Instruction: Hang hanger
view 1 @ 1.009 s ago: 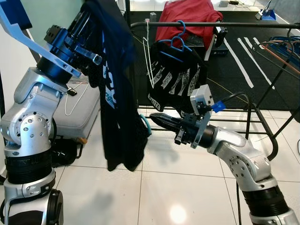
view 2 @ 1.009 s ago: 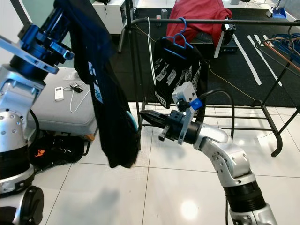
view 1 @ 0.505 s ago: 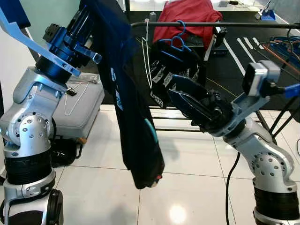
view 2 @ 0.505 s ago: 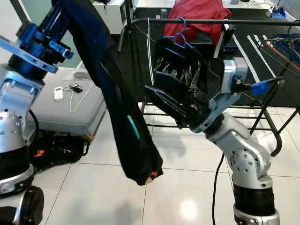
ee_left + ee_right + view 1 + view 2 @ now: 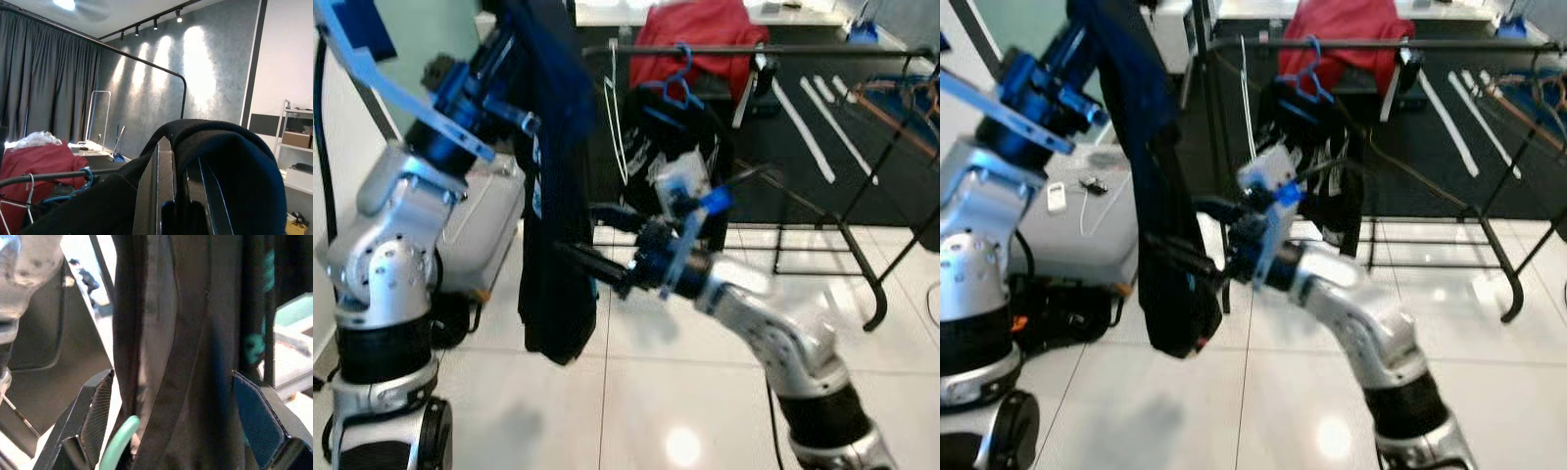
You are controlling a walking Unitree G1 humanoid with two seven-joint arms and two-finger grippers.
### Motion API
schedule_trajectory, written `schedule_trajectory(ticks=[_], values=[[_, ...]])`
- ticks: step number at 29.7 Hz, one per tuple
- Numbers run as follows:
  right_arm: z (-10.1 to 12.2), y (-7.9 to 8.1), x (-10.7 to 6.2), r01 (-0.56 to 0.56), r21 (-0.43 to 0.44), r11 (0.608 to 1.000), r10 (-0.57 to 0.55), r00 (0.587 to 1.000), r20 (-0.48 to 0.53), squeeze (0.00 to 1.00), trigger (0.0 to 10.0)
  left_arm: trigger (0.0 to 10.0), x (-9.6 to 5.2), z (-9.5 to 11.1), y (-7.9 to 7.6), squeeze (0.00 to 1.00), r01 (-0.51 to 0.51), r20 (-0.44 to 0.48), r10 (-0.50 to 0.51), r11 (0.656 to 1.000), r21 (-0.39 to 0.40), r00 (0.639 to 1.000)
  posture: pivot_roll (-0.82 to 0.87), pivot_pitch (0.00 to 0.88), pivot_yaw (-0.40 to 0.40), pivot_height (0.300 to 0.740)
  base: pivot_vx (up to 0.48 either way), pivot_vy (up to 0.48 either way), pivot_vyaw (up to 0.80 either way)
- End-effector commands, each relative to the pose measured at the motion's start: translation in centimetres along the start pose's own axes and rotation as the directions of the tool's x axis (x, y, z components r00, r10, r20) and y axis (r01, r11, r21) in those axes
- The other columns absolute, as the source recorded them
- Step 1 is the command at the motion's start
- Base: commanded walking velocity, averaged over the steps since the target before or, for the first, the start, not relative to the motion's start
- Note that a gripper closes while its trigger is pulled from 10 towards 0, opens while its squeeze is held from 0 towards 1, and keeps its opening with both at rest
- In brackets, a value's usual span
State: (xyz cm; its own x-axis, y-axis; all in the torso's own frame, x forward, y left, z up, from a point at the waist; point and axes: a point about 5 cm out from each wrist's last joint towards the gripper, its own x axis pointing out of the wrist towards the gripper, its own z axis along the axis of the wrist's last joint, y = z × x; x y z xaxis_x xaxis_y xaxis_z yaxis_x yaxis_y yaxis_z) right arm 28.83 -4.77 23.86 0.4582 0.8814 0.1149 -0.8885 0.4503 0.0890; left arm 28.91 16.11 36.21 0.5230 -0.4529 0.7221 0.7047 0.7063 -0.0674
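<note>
We see the left gripper (image 5: 168, 196) raised high, its two black fingers pressed together on the collar of a dark navy cloth garment (image 5: 553, 235) that drapes over them and hangs straight down below. The right gripper (image 5: 171, 426) reaches in at the garment's lower half, fingers spread wide apart with the hanging cloth between them; a teal curved plastic hanger (image 5: 117, 443) peeks from the folds just beside one finger (image 5: 95, 413). Beyond the right gripper stands a black metal clothes rack (image 5: 803, 51), carrying a blue plastic hanger (image 5: 677, 90) with a black printed shirt (image 5: 680, 147).
</note>
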Motion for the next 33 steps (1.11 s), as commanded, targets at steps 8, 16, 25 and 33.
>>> schedule_trajectory(ticks=[8,16,25,33], values=[[-0.2,0.2,1.8,0.077,-0.092,0.993,-0.085,0.992,-0.091,0.00,0.0,10.0,0.4,0.8,-0.6,0.00,0.021,0.043,-0.022,0.999,0.029,0.999,-0.12,0.130,0.024,0.740,0.000,0.000,0.00],[0.1,1.5,0.5,0.034,-0.106,0.994,-0.048,0.991,-0.126,0.00,0.0,10.0,0.2,0.8,-0.4,0.00,0.005,0.038,-0.006,0.999,0.043,0.999,-0.13,0.127,0.022,0.740,0.000,0.000,0.00],[0.1,1.9,-1.4,0.009,-0.174,0.985,-0.047,0.976,-0.213,0.00,10.0,10.0,0.1,0.6,0.1,0.00,-0.020,0.031,0.018,0.998,0.058,0.999,-0.14,0.118,0.028,0.740,0.000,0.000,0.00],[0.4,1.4,-2.6,0.025,-0.150,0.988,-0.056,0.978,-0.201,1.00,10.0,10.0,0.0,0.2,0.9,0.00,-0.059,0.005,0.059,0.994,0.094,0.998,-0.14,0.110,0.032,0.740,0.000,0.000,0.00]])
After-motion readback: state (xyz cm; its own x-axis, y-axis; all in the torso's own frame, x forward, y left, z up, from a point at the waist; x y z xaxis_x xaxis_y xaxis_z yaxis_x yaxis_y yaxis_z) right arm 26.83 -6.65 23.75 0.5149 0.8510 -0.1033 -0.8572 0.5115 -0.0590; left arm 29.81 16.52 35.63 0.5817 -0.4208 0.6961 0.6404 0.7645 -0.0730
